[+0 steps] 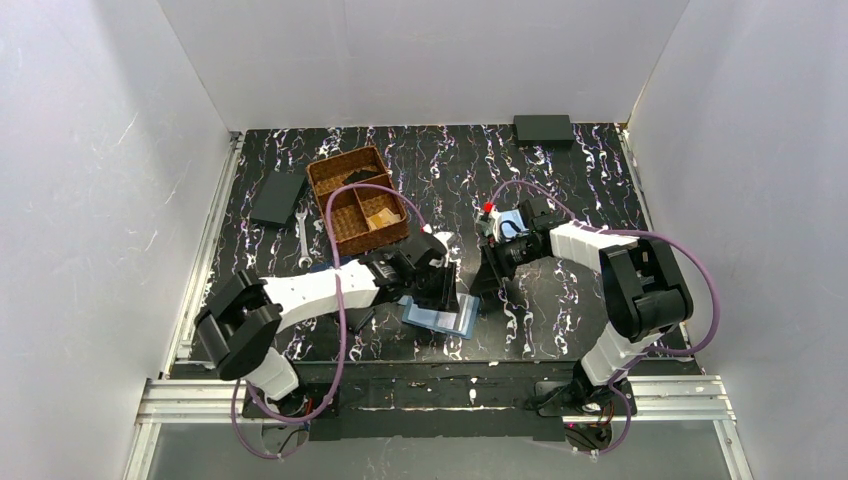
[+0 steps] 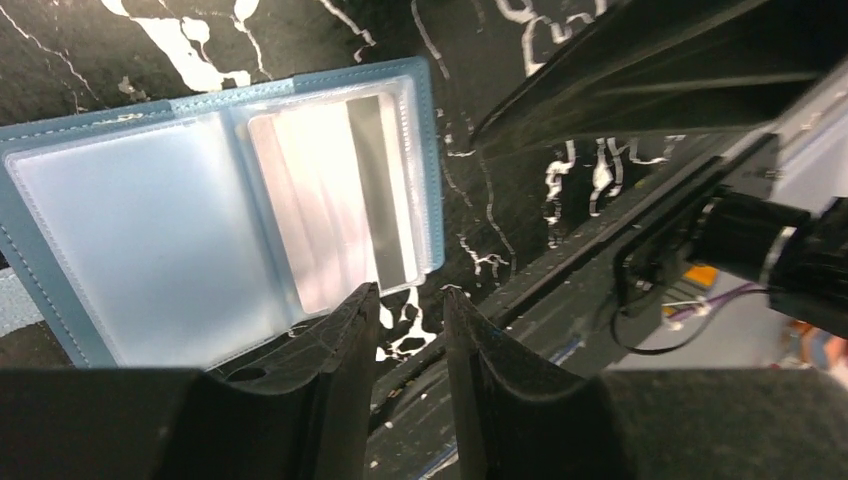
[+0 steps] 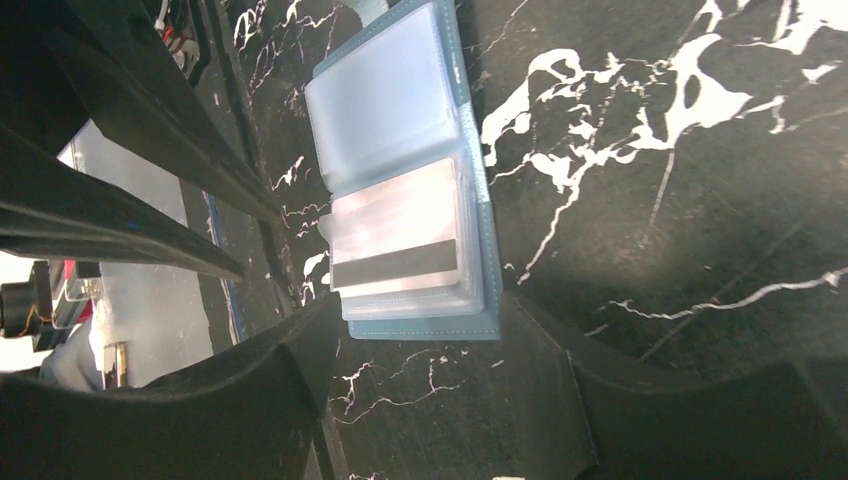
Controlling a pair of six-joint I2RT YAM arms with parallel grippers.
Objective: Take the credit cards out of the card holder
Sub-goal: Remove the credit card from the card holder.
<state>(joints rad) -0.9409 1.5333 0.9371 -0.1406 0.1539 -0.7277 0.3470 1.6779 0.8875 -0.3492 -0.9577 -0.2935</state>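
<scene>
Near the table's front edge, between the two arms, the steel-blue bifold card holder lies opened flat on the black marbled tabletop. Its clear plastic pockets face up. One pocket holds a whitish credit card with a dark magnetic stripe; whether more cards sit beneath it I cannot tell. The card looks light, stiff and slick, and the sleeve soft and clingy. The best hold is probably the card's edge at the pocket mouth, with the holder pinned down so it does not lift along. The left gripper hovers just beside the holder's edge, jaws narrowly apart and empty. The right gripper stands wide, a finger either side of the holder's end, gripping nothing. Farther back sits a brown woven basket.
</scene>
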